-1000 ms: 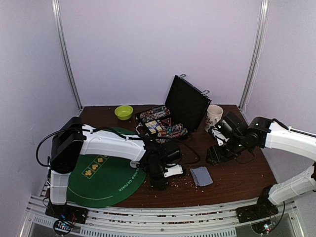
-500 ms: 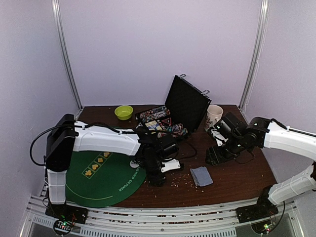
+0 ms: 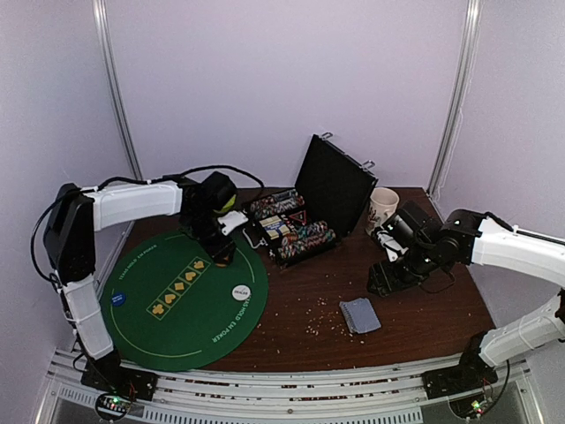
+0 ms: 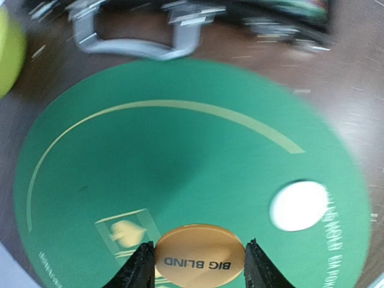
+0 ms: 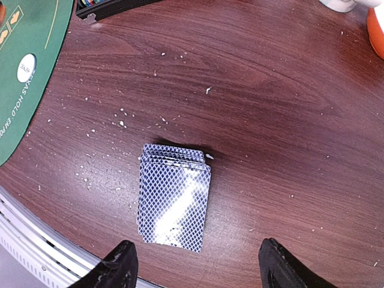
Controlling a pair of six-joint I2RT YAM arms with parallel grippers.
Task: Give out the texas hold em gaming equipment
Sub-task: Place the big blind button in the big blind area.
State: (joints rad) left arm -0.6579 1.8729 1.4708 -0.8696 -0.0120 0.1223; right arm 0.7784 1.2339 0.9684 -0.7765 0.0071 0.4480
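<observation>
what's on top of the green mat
On the green mat: a white disc near its right edge, a small blue chip at its left. The left gripper, holding an orange BIG BLIND disc, hides the patch beneath it.

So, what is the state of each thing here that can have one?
Case: lid open, chips inside.
Cards: stacked face down on the table.
Left gripper: shut on the orange disc, over the green mat.
Right gripper: open, empty, above the cards.
White disc: flat on the mat.
Mug: upright.

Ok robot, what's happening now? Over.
Left fingers shut on orange BIG BLIND disc, over green mat. Right fingers open above card deck. Nothing in the way.
</observation>
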